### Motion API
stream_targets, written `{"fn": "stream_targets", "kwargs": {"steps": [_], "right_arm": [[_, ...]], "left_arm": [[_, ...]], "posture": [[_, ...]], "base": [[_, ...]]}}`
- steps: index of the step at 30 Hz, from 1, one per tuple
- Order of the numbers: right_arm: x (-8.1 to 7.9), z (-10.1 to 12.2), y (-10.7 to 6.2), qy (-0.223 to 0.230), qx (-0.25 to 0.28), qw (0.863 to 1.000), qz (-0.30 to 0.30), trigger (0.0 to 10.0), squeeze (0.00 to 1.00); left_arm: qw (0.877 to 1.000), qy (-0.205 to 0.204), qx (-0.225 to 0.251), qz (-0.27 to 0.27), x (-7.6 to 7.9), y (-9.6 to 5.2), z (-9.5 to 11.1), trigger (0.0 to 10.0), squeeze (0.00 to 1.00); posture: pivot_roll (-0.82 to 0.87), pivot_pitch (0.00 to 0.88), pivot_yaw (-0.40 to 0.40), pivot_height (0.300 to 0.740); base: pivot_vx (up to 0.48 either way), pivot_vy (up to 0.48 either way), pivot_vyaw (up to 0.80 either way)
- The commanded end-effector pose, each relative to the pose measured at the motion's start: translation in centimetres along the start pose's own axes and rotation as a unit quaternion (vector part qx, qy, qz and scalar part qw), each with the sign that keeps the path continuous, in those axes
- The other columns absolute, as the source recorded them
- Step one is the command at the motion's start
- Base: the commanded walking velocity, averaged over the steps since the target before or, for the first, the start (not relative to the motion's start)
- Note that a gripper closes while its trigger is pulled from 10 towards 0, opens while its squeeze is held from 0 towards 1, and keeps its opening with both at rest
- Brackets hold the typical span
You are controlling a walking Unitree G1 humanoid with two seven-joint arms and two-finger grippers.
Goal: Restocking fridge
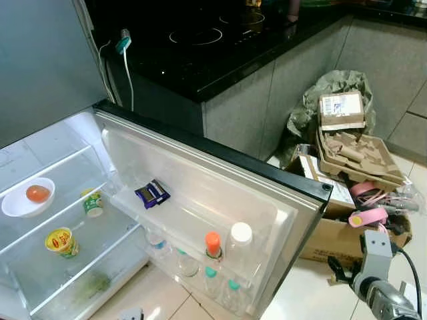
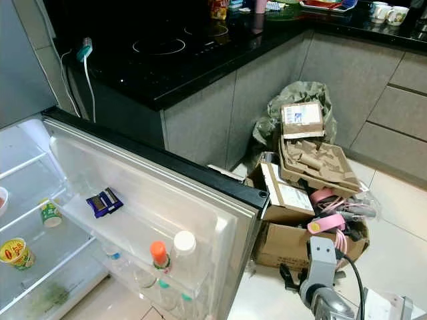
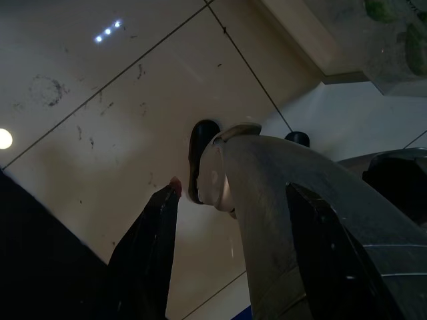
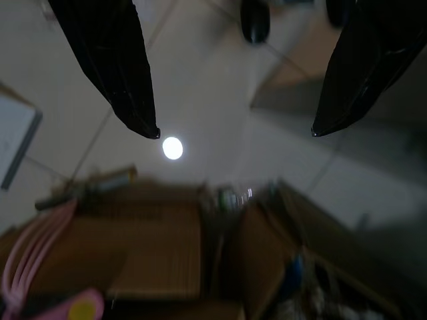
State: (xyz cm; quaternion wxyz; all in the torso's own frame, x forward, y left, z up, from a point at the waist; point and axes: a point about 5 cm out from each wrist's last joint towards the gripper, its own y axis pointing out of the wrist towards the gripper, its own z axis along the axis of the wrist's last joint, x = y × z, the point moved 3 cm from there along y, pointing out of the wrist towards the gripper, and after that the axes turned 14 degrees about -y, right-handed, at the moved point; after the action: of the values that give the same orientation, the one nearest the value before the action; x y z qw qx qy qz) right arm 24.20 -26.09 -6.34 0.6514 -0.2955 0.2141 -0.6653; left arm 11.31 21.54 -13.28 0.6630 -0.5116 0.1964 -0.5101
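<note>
Fridge door (image 1: 200, 180), landmark: swung wide open, its black top edge near the counter (image 1: 220, 73); open tile floor (image 1: 313, 287) beyond its free corner.

On the door: two dark packets (image 1: 152, 193) on the upper shelf; several capped bottles (image 1: 227, 243), orange, white and teal, in the lower rack.

Left of the door, inside: one bowl (image 1: 20, 200) with one orange fruit; two cups (image 1: 61, 241).

Right of the door: cardboard boxes (image 1: 347, 160).

Right gripper (image 4: 233, 130): fingers spread, empty, low beside the boxes.

Left gripper (image 3: 227, 220): low over the floor, state cannot be told.

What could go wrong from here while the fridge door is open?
The right gripper, open, hangs low beside the cardboard boxes; swinging it could snag the pink cords on top. The fridge door stands wide open near the robot, so a bump might rattle the bottles in its lower rack.
</note>
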Motion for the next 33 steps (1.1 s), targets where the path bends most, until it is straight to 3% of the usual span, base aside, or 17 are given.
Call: {"fn": "stream_targets", "kwargs": {"steps": [1, 3, 6, 7, 11, 15, 23, 31, 33], "right_arm": [[-0.5, -2.0, -0.4, -0.006, -0.035, 0.999, 0.003, 10.0, 0.00], [-0.9, -3.5, -0.8, -0.010, -0.059, 0.998, 0.006, 10.0, 0.00], [-1.0, -4.1, -0.9, -0.013, -0.069, 0.998, 0.007, 10.0, 0.00], [-1.6, -6.3, -1.6, -0.022, -0.103, 0.994, 0.015, 10.0, 0.00], [-1.8, -6.9, -1.9, -0.024, -0.113, 0.993, 0.018, 10.0, 0.00], [-2.2, -8.8, -2.7, -0.032, -0.144, 0.989, 0.026, 10.0, 0.00], [-2.2, -9.4, -3.0, -0.035, -0.154, 0.987, 0.027, 10.0, 0.00], [-2.4, -9.1, -2.9, -0.040, -0.148, 0.988, 0.035, 10.0, 0.00], [-2.8, -8.7, -2.6, -0.051, -0.141, 0.988, 0.049, 10.0, 0.00]], "left_arm": [[1.000, 0.006, -0.025, 0.008, -0.4, -0.2, -1.2, 10.0, 0.00], [1.000, 0.007, -0.026, 0.009, -0.4, -0.2, -1.3, 10.0, 0.00], [1.000, 0.007, -0.026, 0.009, -0.5, -0.2, -1.3, 10.0, 0.00], [1.000, 0.009, -0.026, 0.009, -0.5, -0.2, -1.2, 10.0, 0.00], [1.000, 0.009, -0.026, 0.009, -0.5, -0.2, -1.2, 10.0, 0.00], [1.000, 0.012, -0.027, 0.009, -0.5, -0.2, -1.2, 10.0, 0.00], [0.999, 0.015, -0.028, 0.007, -0.5, -0.2, -1.1, 10.0, 0.00], [0.999, 0.029, -0.018, 0.013, -0.9, -0.3, -0.7, 10.0, 0.00], [0.998, 0.043, -0.035, 0.008, -1.0, -0.4, -1.2, 10.0, 0.00]], "posture": [[-0.08, 0.000, -0.020, 0.740], [-0.08, 0.000, -0.021, 0.740], [-0.08, 0.000, -0.021, 0.740], [-0.08, 0.000, -0.020, 0.740], [-0.08, 0.000, -0.020, 0.740], [-0.08, 0.000, -0.021, 0.740], [-0.08, 0.000, -0.020, 0.740], [-0.09, 0.000, -0.018, 0.740], [-0.09, 0.000, -0.019, 0.740]], "base": [[-0.300, 0.000, 0.00], [-0.322, 0.000, 0.00], [-0.322, 0.000, 0.00], [-0.319, 0.000, 0.00], [-0.319, 0.000, 0.00], [-0.322, 0.000, 0.00], [-0.294, 0.000, 0.00], [0.000, 0.000, 0.00], [0.000, -0.141, 0.00]]}}
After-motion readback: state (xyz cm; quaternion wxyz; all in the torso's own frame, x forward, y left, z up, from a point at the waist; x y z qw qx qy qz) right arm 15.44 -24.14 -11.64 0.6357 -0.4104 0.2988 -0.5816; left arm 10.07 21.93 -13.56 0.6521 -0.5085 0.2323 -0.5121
